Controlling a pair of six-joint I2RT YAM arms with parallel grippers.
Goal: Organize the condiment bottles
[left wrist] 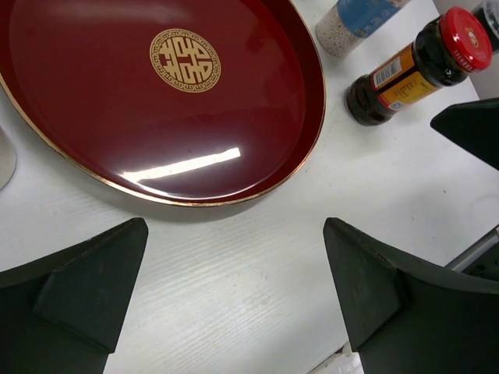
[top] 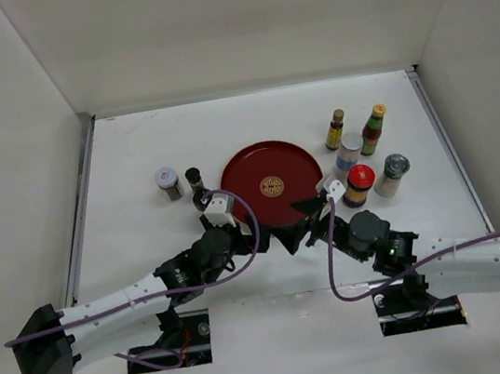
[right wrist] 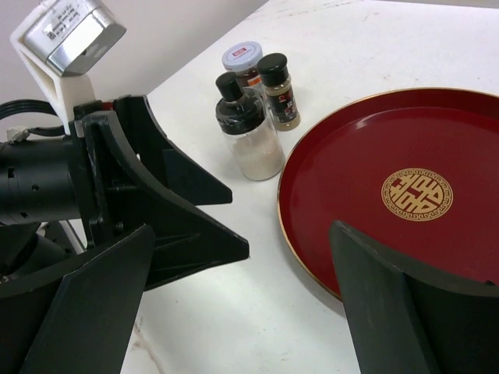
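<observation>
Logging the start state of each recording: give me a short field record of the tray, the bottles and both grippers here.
tray: red tray, nothing on it
left of tray: three bottles standing, including lilac-capped jar
right of tray: five bottles standing, including red-capped bottle
left gripper: open, empty, at the tray's near rim
right gripper: open, empty, at the tray's near rim
</observation>
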